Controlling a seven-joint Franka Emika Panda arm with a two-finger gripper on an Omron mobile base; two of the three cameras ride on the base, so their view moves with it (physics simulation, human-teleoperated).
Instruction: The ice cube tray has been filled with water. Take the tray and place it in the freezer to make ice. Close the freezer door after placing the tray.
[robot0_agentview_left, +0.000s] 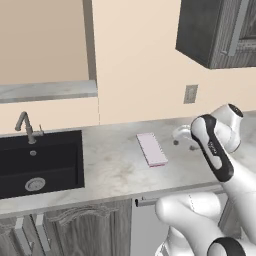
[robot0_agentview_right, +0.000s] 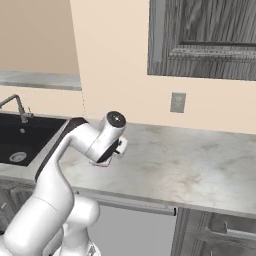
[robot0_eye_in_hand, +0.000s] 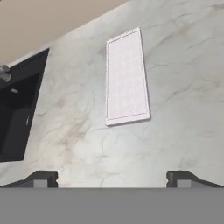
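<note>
Nothing of the task looks done yet: the ice cube tray (robot0_eye_in_hand: 127, 77) lies flat on the marble surface (robot0_eye_in_hand: 175, 131), untouched, and the carrying to the freezer, the placing and the closing of its door are all still ahead.

The claw (robot0_eye_in_hand: 112, 179) hangs above the surface with its two fingertips spread wide and nothing between them. The tray lies beyond the tips, clear of both.

Taking the tray as the landmark: the black sink (robot0_agentview_left: 40, 162) with its tap (robot0_agentview_left: 25, 127) lies well apart to one side, with bare marble between. The beige wall (robot0_agentview_left: 145, 65) runs just beyond the tray's far short end, carrying an outlet plate (robot0_agentview_left: 190, 93). A dark wall cabinet (robot0_agentview_left: 220, 32) hangs high above and off to the other side. The surface's front edge is near the tray's near short end, with a strip of marble between.

Both long sides of the tray look free, so the spread tips could probably straddle it across its width. The tray is thin and flat, so the tips would likely have to come right down to the marble, and it should be kept level for the water.
</note>
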